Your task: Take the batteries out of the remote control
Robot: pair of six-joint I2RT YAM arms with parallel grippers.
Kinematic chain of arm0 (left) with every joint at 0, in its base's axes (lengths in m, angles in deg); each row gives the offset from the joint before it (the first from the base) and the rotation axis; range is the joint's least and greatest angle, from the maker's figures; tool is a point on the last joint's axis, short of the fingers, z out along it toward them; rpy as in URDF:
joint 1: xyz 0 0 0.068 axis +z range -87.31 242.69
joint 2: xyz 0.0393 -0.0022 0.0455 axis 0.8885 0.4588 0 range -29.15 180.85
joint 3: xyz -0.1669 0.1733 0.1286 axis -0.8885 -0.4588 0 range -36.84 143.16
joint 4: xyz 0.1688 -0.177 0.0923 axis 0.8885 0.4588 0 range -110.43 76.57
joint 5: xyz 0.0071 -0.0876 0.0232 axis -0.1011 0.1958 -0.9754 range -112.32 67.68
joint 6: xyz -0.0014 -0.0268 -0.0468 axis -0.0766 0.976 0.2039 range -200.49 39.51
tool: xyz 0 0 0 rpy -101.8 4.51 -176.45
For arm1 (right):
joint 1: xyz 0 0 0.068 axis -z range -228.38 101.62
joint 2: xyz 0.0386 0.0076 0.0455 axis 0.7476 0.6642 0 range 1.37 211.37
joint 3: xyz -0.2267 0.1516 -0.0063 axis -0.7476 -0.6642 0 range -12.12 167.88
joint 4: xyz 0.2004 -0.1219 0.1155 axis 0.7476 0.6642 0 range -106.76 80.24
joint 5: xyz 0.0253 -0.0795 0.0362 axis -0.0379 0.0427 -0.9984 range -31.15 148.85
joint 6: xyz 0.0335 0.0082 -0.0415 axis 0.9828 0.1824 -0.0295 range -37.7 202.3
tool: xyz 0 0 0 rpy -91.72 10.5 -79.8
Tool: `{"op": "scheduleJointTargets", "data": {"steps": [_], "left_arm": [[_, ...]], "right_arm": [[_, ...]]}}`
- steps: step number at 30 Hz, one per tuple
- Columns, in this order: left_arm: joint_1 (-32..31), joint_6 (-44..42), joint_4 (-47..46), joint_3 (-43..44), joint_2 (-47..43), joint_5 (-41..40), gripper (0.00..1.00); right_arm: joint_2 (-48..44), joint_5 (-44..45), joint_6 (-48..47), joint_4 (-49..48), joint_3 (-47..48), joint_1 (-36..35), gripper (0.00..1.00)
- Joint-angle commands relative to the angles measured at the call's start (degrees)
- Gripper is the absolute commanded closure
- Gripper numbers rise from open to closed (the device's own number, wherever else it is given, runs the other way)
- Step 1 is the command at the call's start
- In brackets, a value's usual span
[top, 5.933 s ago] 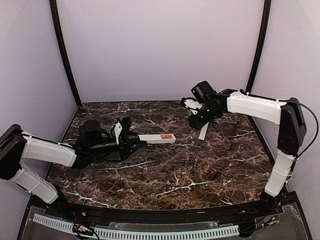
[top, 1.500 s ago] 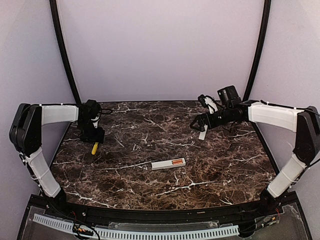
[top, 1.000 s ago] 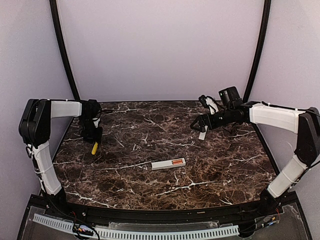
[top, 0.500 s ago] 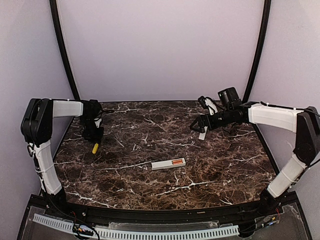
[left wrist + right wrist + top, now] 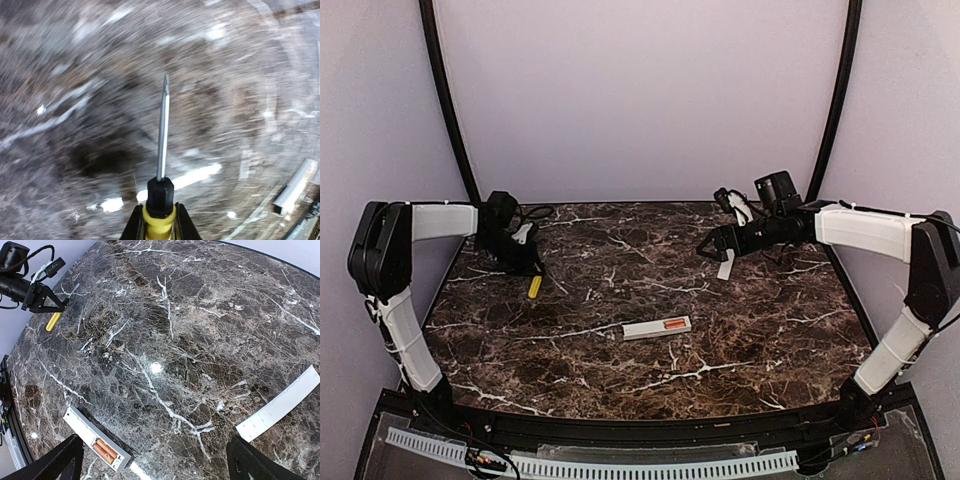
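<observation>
The remote control (image 5: 657, 327) is a slim white bar lying on the marble near the middle, recess up. Two orange batteries (image 5: 674, 324) sit in the recess, also seen in the right wrist view as batteries (image 5: 105, 451) inside the remote control (image 5: 87, 432). My left gripper (image 5: 528, 268) hovers at the back left, shut on a yellow-handled screwdriver (image 5: 534, 287). In the left wrist view the left gripper (image 5: 159, 226) clamps the yellow handle (image 5: 159, 220) and the steel shaft points forward. My right gripper (image 5: 713, 247) stands open at the back right with nothing between its fingers (image 5: 55, 462).
A thin flat white cover strip (image 5: 726, 265) lies just under the right gripper, and shows as the cover strip (image 5: 280, 405) in the right wrist view. Black frame posts rise at both back corners. The left wrist view is motion-blurred.
The left gripper has shut on the screwdriver and carried it a little right and away from the wall. The remote control and the right arm have stayed put.
</observation>
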Motion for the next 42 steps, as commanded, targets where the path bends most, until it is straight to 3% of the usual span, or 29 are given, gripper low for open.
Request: {"op": "scheduleJointTargets", "data": {"steps": [1, 8, 14, 17, 22, 28, 36, 42], "left_arm": [[-2.23, 1.69, -8.49, -1.16, -5.42, 14.57, 1.0], [-8.09, 9.22, -23.47, -3.17, -5.92, 23.85, 1.0], [-12.72, 22.28, -46.01, -5.79, -5.23, 28.96, 1.0], [-13.66, 30.51, -58.69, -6.69, -4.33, 30.15, 0.99], [-15.09, 35.11, -65.32, -4.63, -2.28, 29.58, 1.0], [-17.18, 47.99, -84.5, -4.27, 1.61, 28.46, 1.0], [-21.5, 55.61, -96.64, -1.33, 6.68, 26.38, 1.0], [-24.01, 57.08, -99.29, 0.34, 8.64, 24.47, 1.0]], "right_arm": [[-0.4, -1.74, 1.43, -2.83, 0.97, 0.29, 0.01], [-2.62, -3.28, 3.76, -6.56, -1.4, 0.16, 0.01], [-5.27, -9.02, 9.41, -15.5, -5.76, -0.62, 0.01], [-6.61, -12.07, 13.04, -22.1, -8.72, -1.02, 0.01], [-7.4, -16.62, 21.97, -36.23, -12.47, -1.8, 0.01], [-3.52, -21.38, 32.62, -53.65, -13.76, -3.55, 0.02], [7.05, -27.94, 47.47, -72.9, -12.07, -4.29, 0.15], [10.11, -29.0, 48.74, -73.41, -9.66, -5.51, 0.22]]}}
